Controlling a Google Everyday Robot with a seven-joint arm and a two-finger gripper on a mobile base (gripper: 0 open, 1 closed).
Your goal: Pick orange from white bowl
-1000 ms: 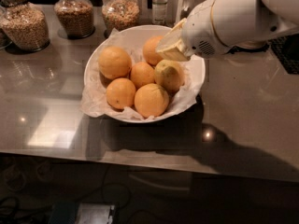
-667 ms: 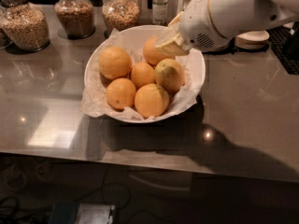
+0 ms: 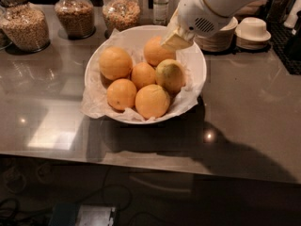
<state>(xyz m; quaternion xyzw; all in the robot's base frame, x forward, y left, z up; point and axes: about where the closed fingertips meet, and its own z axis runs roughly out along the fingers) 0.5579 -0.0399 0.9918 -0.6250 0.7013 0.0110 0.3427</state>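
Observation:
A large white bowl (image 3: 195,60) lined with crinkled white paper stands on the grey counter and holds several oranges. The dull, yellow-green speckled orange (image 3: 170,75) lies at the bowl's right side, next to brighter oranges (image 3: 115,63). My gripper (image 3: 176,40) hangs from the white arm above the bowl's back right, just above and behind the speckled orange, over another orange (image 3: 155,51). It holds nothing that I can see.
Three glass jars of grain (image 3: 75,13) stand along the back left. A small bottle (image 3: 161,6) is behind the bowl. Stacked small white bowls and plates (image 3: 253,31) sit at the back right. The counter's front edge runs below the bowl.
The arm and gripper have risen and drawn back from the speckled orange toward the bowl's far rim. The oranges have not moved.

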